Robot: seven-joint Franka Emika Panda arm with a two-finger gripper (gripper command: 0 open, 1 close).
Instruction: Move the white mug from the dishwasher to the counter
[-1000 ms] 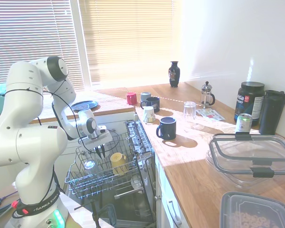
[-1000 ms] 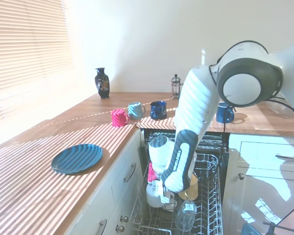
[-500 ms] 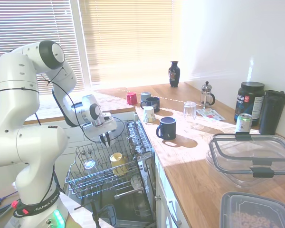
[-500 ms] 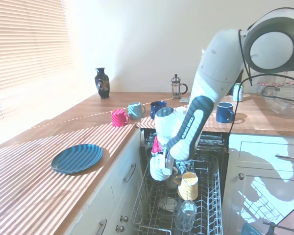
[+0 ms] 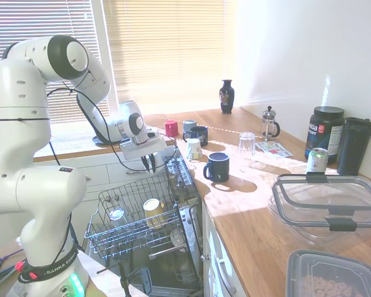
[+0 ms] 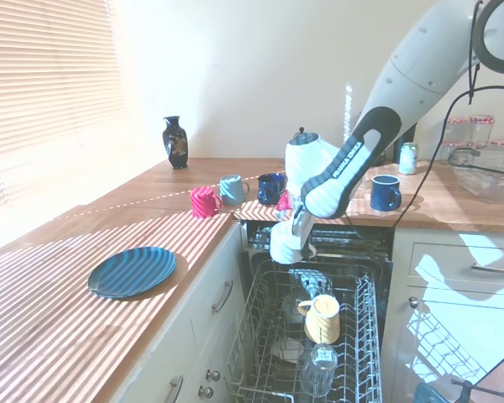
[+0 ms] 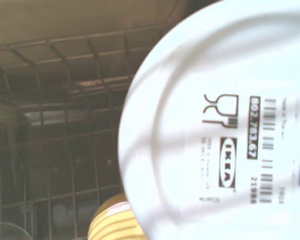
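white mug [image 6: 283, 244] in jaws, above dishwasher [image 6: 319, 353]

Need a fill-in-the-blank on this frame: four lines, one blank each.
1. The hand holds the white mug above the dishwasher's wire ___.
2. The other mug, lying in the rack, is coloured ___.
3. In the wrist view, the brand printed on the white mug's base reads ___.
4. The plate on the counter is coloured ___.

Missing words: rack; yellow; IKEA; blue.

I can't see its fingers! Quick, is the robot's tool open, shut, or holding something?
Tool: shut on the white mug, lifted above the dishwasher rack.
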